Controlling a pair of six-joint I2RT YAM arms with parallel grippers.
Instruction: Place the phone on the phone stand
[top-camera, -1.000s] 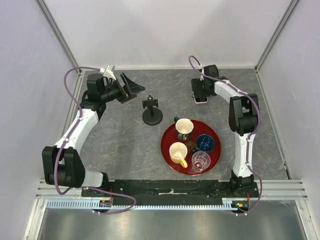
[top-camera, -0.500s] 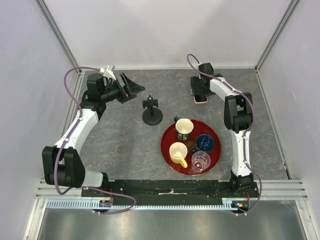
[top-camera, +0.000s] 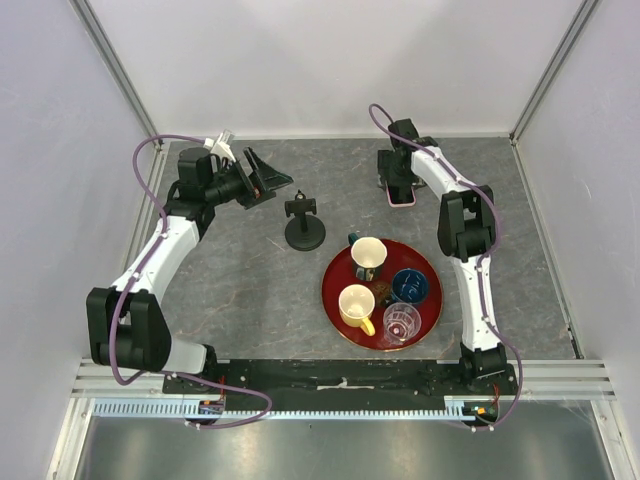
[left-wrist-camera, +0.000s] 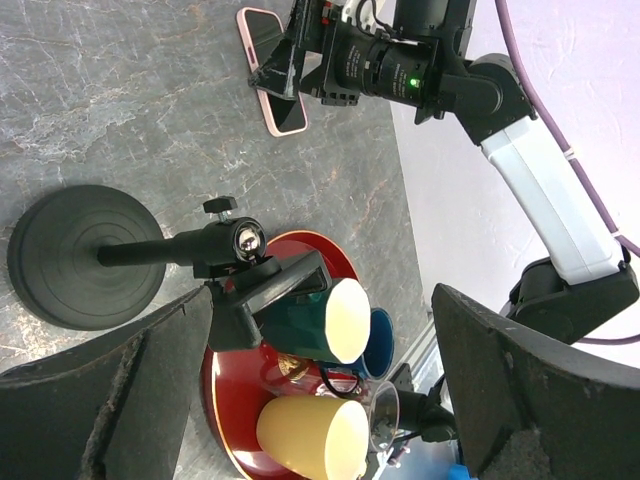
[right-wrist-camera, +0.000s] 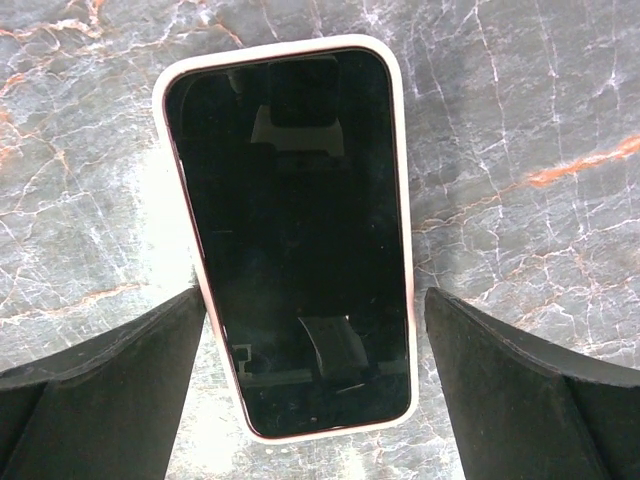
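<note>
Both wide open and empty: right gripper (right-wrist-camera: 312, 305) straddles the phone (right-wrist-camera: 295, 225), left gripper (left-wrist-camera: 322, 305) faces the phone stand (left-wrist-camera: 82, 258).

Bright, even light; faint, soft shadows.

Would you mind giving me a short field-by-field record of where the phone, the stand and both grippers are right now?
phone: flat on the table, screen up, far right area
phone stand: upright mid-table, clamp head empty
right gripper: open, over the phone, one finger beside each long edge
left gripper: open, holding nothing, pointed toward the stand
red tray: nearer than the stand and to its right, carrying four cups
task state: phone not yet on the stand
</note>
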